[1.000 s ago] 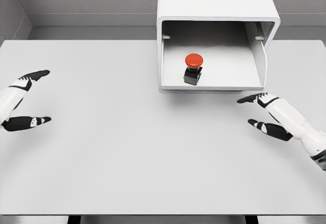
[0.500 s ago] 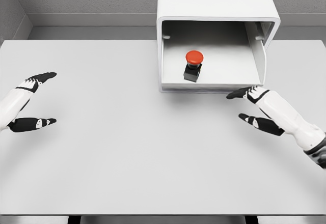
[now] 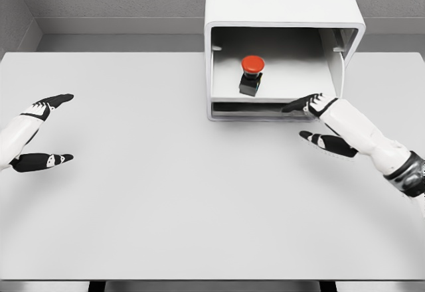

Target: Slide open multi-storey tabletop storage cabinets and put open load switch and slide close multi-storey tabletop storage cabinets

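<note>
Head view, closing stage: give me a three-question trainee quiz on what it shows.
1. True or false: the load switch with the red button lies on the table outside the cabinet.
2. Which hand is at the drawer front? A) left hand B) right hand C) both
3. Fill in: the left hand hovers over the table with fingers ____.

Key: 1. False, it sits in the drawer. 2. B, the right hand has fingertips at the drawer front. 3. open.
</note>
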Robot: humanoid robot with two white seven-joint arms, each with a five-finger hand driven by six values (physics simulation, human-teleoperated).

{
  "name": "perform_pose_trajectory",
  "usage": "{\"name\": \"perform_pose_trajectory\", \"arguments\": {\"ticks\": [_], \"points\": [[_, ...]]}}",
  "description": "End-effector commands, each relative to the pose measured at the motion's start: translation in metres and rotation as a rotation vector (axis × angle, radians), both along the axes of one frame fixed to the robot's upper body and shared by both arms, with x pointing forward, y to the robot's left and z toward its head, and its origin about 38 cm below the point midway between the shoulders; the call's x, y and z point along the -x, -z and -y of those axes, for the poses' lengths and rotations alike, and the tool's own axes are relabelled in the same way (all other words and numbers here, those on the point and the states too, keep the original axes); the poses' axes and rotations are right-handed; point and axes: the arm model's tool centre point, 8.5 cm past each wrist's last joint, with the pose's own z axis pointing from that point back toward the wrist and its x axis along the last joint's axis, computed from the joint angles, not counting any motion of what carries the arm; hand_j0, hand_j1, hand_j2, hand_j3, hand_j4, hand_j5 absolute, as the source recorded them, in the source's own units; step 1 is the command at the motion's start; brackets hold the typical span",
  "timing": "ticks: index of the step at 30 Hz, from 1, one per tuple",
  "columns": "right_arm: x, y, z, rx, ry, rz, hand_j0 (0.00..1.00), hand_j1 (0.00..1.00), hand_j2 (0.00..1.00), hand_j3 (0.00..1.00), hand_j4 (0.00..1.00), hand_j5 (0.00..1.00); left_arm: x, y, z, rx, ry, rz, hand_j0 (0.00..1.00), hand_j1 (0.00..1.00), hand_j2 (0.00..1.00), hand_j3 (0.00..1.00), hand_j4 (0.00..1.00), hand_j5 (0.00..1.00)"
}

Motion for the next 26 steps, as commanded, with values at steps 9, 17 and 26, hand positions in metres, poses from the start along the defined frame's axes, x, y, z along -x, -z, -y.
{"name": "perform_pose_trajectory", "arguments": {"ticks": [9, 17, 26], "points": [[-0.014, 0.019, 0.001, 0.016, 0.001, -0.065, 0.73, 0.73, 0.73, 0.73, 0.73, 0.73, 0.0, -0.001, -0.001, 0.008, 0.0, 0.003, 1.0, 1.0, 1.0, 1.0, 1.0, 1.0], [0.004, 0.017, 0.064, 0.045, 0.155, -0.072, 0.73, 0.73, 0.73, 0.73, 0.73, 0.73, 0.001, 0.0, -0.001, 0.008, -0.002, 0.001, 1.0, 1.0, 1.0, 1.0, 1.0, 1.0], [0.014, 0.013, 0.091, 0.06, 0.221, -0.072, 0.74, 0.74, 0.74, 0.74, 0.74, 0.74, 0.0, 0.001, -0.003, 0.008, -0.006, -0.004, 1.0, 1.0, 1.0, 1.0, 1.0, 1.0]]}}
